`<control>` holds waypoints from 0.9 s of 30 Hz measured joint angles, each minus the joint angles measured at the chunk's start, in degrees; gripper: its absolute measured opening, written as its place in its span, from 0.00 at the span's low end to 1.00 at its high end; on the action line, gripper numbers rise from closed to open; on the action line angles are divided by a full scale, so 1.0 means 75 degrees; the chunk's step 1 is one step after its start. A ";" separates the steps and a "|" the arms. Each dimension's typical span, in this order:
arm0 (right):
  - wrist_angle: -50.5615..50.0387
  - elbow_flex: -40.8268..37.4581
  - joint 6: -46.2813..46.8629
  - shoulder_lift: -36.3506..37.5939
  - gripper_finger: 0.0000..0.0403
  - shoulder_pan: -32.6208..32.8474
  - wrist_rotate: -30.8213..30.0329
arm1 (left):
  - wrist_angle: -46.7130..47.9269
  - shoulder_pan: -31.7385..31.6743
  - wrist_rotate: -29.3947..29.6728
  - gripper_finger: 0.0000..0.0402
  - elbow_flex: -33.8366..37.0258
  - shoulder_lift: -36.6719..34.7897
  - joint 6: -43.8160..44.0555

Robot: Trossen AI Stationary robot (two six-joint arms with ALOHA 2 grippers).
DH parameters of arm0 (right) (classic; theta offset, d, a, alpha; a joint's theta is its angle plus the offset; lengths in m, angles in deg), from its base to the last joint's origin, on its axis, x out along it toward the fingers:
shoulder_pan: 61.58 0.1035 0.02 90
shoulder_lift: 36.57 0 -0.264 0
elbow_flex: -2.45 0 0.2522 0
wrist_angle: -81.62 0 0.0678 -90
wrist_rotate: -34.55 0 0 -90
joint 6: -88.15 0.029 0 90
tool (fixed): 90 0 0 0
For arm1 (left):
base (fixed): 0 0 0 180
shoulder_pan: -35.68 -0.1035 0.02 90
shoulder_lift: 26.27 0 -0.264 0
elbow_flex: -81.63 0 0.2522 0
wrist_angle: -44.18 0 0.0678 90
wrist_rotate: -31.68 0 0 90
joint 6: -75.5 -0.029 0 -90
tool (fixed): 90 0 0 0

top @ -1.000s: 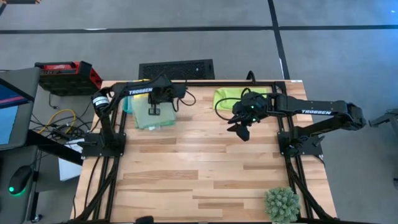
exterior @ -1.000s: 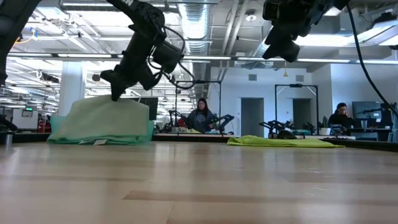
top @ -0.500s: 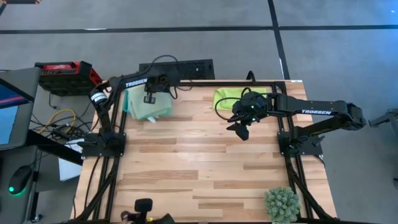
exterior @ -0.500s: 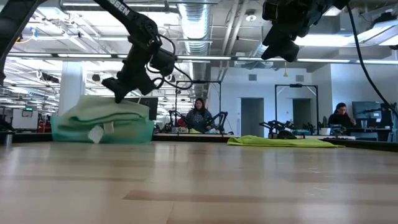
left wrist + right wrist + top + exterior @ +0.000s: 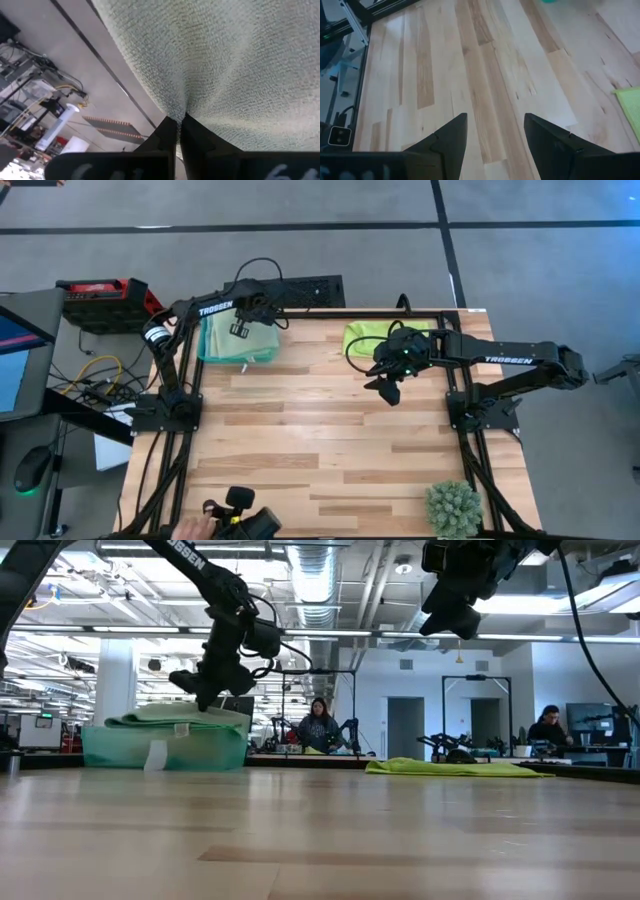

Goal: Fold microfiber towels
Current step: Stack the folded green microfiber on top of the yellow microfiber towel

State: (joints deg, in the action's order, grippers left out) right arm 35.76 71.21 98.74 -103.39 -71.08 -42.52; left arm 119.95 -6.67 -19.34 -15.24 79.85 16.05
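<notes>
My left gripper (image 5: 240,328) is shut on the sage green towel (image 5: 245,345) at the table's far left. It also shows in the low view (image 5: 205,700). The towel lies on top of a stack of cloths in the teal tray (image 5: 120,748). A white tag (image 5: 155,755) hangs over the tray's front wall. The lime green towel (image 5: 385,335) lies flat on the table at the far right. My right gripper (image 5: 388,390) hangs open and empty above the table, just near of it. The yellow towel is hidden. My left gripper pinches a small pucker of the sage green towel (image 5: 186,107) between its two fingers (image 5: 167,137). The cloth creases toward the pinch. The fingers come from above, slanting down. The towel rests on the stack in the tray (image 5: 170,715), not lifted clear.
A small spiky green plant (image 5: 453,508) stands at the near right corner. A person's hand with a black device (image 5: 235,520) shows at the table's near edge. Bare wood (image 5: 320,440) fills the middle of the table.
My left gripper has gone toward the table's far edge, still shut on the sage green towel. The towel, which draped over the tray's front wall, has been drawn back and now lies flatter on top of the stack. The white tag now shows.
</notes>
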 joint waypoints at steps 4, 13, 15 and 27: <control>0.0000 0.0000 0.0000 0.0000 0.55 0.0001 0.0003 | 0.0125 -0.0179 -0.0023 0.00 0.0000 0.0000 -0.0276; 0.0000 0.0000 0.0001 -0.0002 0.55 0.0001 0.0003 | 0.0106 -0.0631 -0.0360 0.00 0.0000 0.0003 -0.1219; 0.0000 0.0000 0.0000 0.0000 0.55 0.0001 0.0002 | -0.0015 -0.0626 -0.0488 0.00 0.0000 0.0003 -0.1385; -0.0003 0.0000 0.0000 0.0000 0.55 0.0001 0.0003 | -0.0278 -0.0606 -0.1314 0.00 0.0000 0.0003 -0.2235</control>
State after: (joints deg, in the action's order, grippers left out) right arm 35.74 71.21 98.74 -103.39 -71.07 -42.50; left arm 117.86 -11.22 -29.19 -15.24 79.88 -0.71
